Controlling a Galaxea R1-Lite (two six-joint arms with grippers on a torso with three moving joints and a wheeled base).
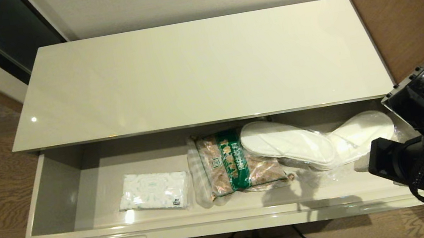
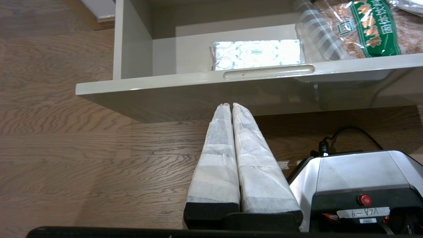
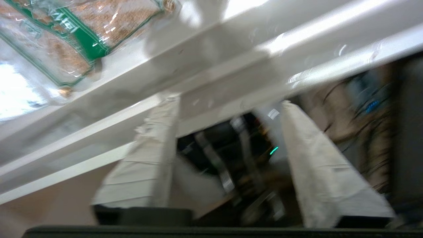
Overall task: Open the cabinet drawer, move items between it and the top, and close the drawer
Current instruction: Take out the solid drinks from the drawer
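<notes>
The left gripper [image 2: 231, 105] is held closed and empty below the wide glossy beige drawer [image 1: 170, 227], which is pulled out. The right gripper [image 3: 228, 102] is spread open, empty, at the drawer's front edge. Inside lie a patterned white-and-blue tissue pack [image 1: 154, 191], a clear brown snack bag with green band [image 1: 232, 161] and white plastic-wrapped slippers [image 1: 311, 143]. Behind the drawer, the long glossy beige surface [image 1: 195, 70] is seen.

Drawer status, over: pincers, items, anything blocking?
Drawer open; tissue pack, snack bag, slippers inside. Right pincer open, empty, at front edge. Left pincer shut, parked. Nothing blocking.
</notes>
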